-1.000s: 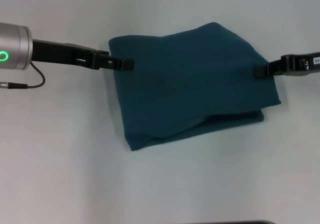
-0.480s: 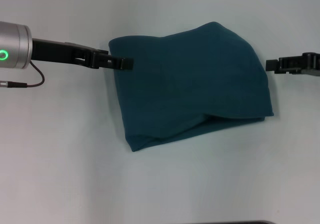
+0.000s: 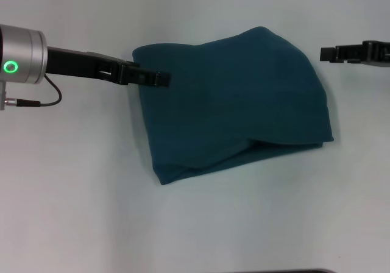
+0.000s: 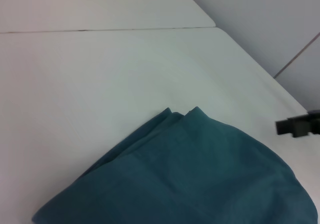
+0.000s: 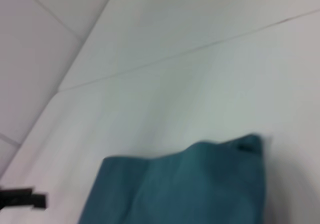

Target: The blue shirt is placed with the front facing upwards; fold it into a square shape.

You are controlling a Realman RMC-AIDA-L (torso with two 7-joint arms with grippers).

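The blue shirt (image 3: pixel 234 102) lies folded into a rough square in the middle of the white table (image 3: pixel 79 194), plain side up. Its lower right edge shows a loose under-layer. The shirt also fills the near part of the left wrist view (image 4: pixel 200 179) and the right wrist view (image 5: pixel 185 184). My left gripper (image 3: pixel 163 78) reaches in from the left, its tip over the shirt's upper left edge. My right gripper (image 3: pixel 324 53) hangs open, clear of the shirt, past its upper right corner. It shows again in the left wrist view (image 4: pixel 299 126).
A thin cable (image 3: pixel 42 101) dangles from the left arm's silver wrist (image 3: pixel 21 63). Table seams (image 4: pixel 100 30) run across the far side. Bare white tabletop surrounds the shirt.
My right gripper let go of the shirt's right edge, which dropped flat, and pulled away to the right and toward the far side. My left gripper crept slightly right over the shirt.
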